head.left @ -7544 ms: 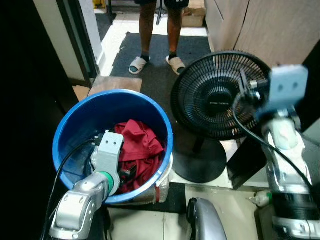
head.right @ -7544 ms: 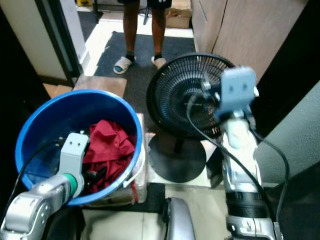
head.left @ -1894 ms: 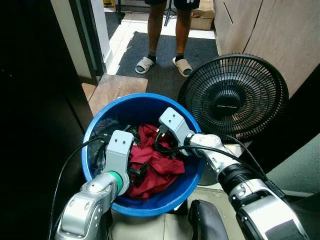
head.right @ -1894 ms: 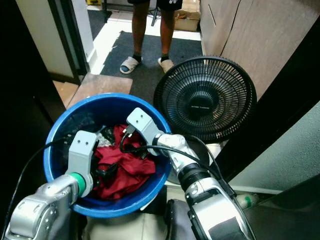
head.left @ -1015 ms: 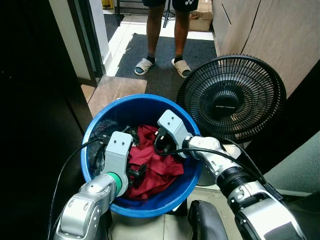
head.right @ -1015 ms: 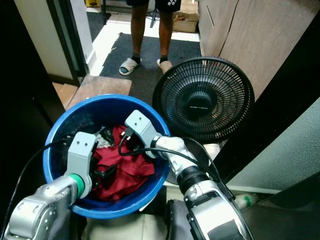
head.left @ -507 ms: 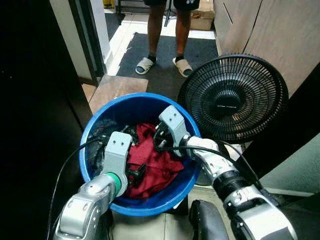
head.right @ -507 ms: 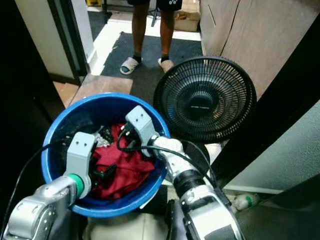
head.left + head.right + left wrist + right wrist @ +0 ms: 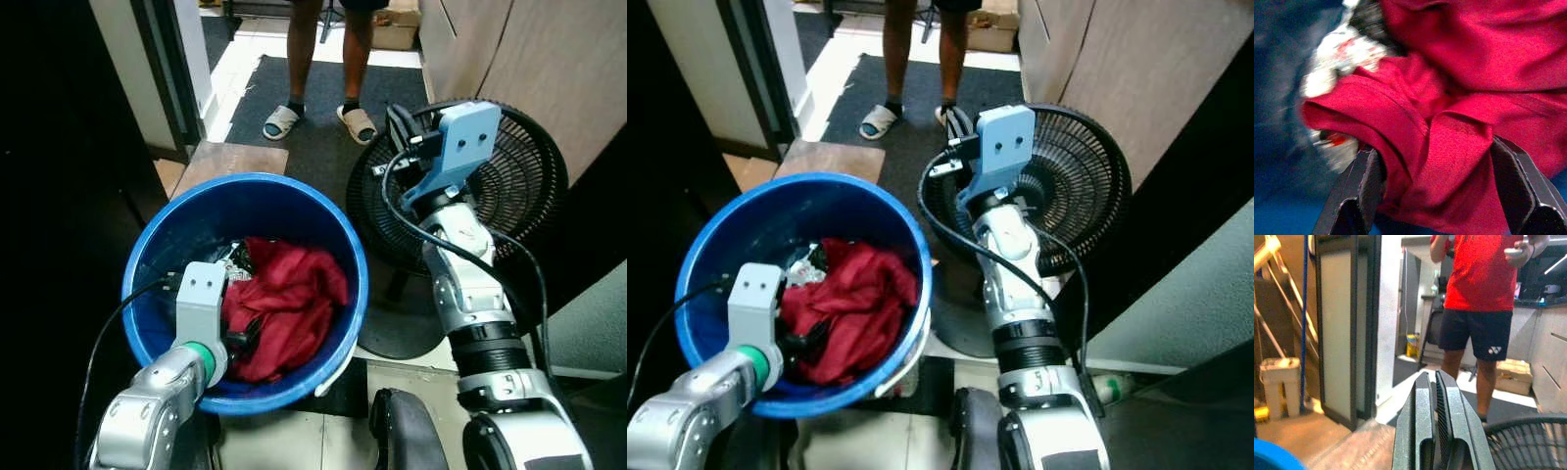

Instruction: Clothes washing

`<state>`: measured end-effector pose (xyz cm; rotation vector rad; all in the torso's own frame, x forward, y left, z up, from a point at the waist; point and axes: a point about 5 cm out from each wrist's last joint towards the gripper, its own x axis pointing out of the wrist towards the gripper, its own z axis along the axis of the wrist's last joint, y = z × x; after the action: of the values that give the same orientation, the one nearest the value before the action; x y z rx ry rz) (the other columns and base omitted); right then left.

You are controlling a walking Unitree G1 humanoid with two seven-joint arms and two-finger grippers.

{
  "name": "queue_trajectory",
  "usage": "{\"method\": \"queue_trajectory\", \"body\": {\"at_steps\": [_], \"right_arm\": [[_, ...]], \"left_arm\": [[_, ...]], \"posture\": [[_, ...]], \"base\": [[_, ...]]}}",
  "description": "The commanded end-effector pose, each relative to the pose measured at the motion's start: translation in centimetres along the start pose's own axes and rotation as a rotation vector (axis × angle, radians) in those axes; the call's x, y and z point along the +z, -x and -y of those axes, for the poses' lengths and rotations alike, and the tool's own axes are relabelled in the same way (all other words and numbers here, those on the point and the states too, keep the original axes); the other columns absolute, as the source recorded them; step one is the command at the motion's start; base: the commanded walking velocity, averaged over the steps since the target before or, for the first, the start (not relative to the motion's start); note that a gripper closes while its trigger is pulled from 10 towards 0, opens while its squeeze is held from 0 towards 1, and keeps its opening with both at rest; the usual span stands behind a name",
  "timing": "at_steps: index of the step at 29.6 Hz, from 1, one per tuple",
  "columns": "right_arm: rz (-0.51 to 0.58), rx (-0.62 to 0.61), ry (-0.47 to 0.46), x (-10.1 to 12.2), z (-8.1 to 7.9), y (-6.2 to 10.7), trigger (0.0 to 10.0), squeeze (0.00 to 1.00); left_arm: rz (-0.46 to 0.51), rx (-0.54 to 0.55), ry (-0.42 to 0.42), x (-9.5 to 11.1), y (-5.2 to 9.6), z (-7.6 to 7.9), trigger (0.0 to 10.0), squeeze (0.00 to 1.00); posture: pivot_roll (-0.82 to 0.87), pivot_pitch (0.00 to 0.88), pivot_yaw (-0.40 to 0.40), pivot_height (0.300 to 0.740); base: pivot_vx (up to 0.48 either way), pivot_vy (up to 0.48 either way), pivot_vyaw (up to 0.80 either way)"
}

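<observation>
A blue bucket [image 9: 245, 179] stands on the floor in front of me with a crumpled red garment [image 9: 289, 294] inside. A white patterned cloth [image 9: 1337, 54] lies beside the garment. My left gripper [image 9: 243, 338] is down in the bucket, open, its fingers [image 9: 1359, 196] straddling a fold of the red garment [image 9: 1449, 132]. My right gripper [image 9: 397, 119] is raised in the air in front of the fan, above and right of the bucket. It is shut with nothing held, as the pressed fingers [image 9: 1420, 396] show.
A black floor fan [image 9: 524, 196] stands close to the right of the bucket. A person in a red shirt [image 9: 1479, 274] and sandals [image 9: 282, 122] stands on a dark mat [image 9: 294, 88] beyond. A dark door panel is at the left, and wooden cabinets [image 9: 558, 59] are at the right.
My right gripper has come up out of the bucket and now hangs raised before the fan. The left gripper stays in the bucket on the red garment. The camera has shifted.
</observation>
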<state>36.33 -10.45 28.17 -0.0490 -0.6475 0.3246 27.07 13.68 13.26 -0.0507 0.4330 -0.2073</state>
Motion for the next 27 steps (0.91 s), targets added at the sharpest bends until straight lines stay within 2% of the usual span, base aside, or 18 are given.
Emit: {"method": "queue_trajectory", "body": {"at_steps": [1,7,12,14,15,16,19,20,22,23,24,25,26,27], "right_arm": [[0.026,-0.010,0.003,0.6,0.0,-0.1,10.0,0.00],[0.079,-0.026,0.005,1.8,0.3,-0.5,10.0,0.00],[0.048,-0.002,0.015,1.6,0.1,-0.6,10.0,0.00],[-0.120,0.007,0.005,-1.0,-0.2,0.0,10.0,0.00],[-0.120,0.007,0.005,-1.0,-0.2,0.0,10.0,0.00],[-0.220,-0.011,0.022,-2.6,0.3,0.5,10.0,0.00],[-0.220,-0.011,0.022,-2.6,0.3,0.5,10.0,0.00],[-0.333,-0.021,0.046,-4.2,0.8,0.8,10.0,0.00],[-0.333,-0.021,0.046,-4.2,0.8,0.8,10.0,0.00],[-0.436,-0.023,0.081,-5.3,1.6,0.8,10.0,0.00],[-0.436,-0.023,0.081,-5.3,1.6,0.8,10.0,0.00],[-0.512,-0.005,0.087,-6.0,2.0,0.7,10.0,0.00],[-0.512,-0.005,0.087,-6.0,2.0,0.7,10.0,0.00],[-0.545,0.020,0.070,-6.1,2.1,0.2,10.0,0.15]], "left_arm": [[-0.037,0.005,0.010,-0.9,0.0,-0.2,10.0,0.00],[-0.039,0.005,0.012,-1.0,0.0,-0.2,10.0,0.00],[-0.039,0.006,0.012,-1.0,0.0,-0.2,10.0,0.00],[-0.040,0.008,0.013,-1.1,0.0,-0.2,10.0,0.00],[-0.040,0.008,0.013,-1.1,0.0,-0.2,10.0,0.00],[-0.041,0.008,0.014,-1.1,0.0,-0.2,10.0,0.00],[-0.041,0.008,0.014,-1.1,0.0,-0.2,10.0,0.00],[-0.042,0.008,0.016,-1.2,0.0,-0.2,10.0,0.00],[-0.042,0.008,0.016,-1.2,0.0,-0.2,10.0,0.00],[-0.043,0.007,0.017,-1.2,0.0,-0.1,10.0,0.00],[-0.043,0.007,0.017,-1.2,0.0,-0.1,10.0,0.00],[-0.044,0.006,0.018,-1.3,0.0,-0.1,10.0,0.00],[-0.044,0.006,0.018,-1.3,0.0,-0.1,10.0,0.00],[-0.044,0.005,0.019,-1.3,0.0,0.0,10.0,0.00]], "posture": [[0.12,0.131,0.007,0.517],[0.12,0.131,0.005,0.517],[0.12,0.132,0.003,0.517],[0.12,0.134,0.002,0.517],[0.12,0.134,0.002,0.517],[0.12,0.134,0.001,0.517],[0.12,0.134,0.001,0.517],[0.12,0.135,0.001,0.517],[0.12,0.135,0.001,0.517],[0.12,0.135,0.001,0.517],[0.12,0.135,0.001,0.517],[0.12,0.134,-0.003,0.517],[0.12,0.134,-0.003,0.517],[0.12,0.134,-0.003,0.517]], "base": [[0.000,0.000,0.00],[0.000,0.000,0.00],[0.000,0.000,0.00],[0.000,0.000,0.00],[0.000,0.000,0.00],[0.000,0.000,0.00],[0.000,0.000,0.00],[0.000,0.000,0.00],[0.000,0.000,0.00],[0.000,0.000,0.00],[0.000,0.000,0.00],[0.000,0.000,0.00],[0.000,0.000,0.00],[0.000,0.000,0.00]]}}
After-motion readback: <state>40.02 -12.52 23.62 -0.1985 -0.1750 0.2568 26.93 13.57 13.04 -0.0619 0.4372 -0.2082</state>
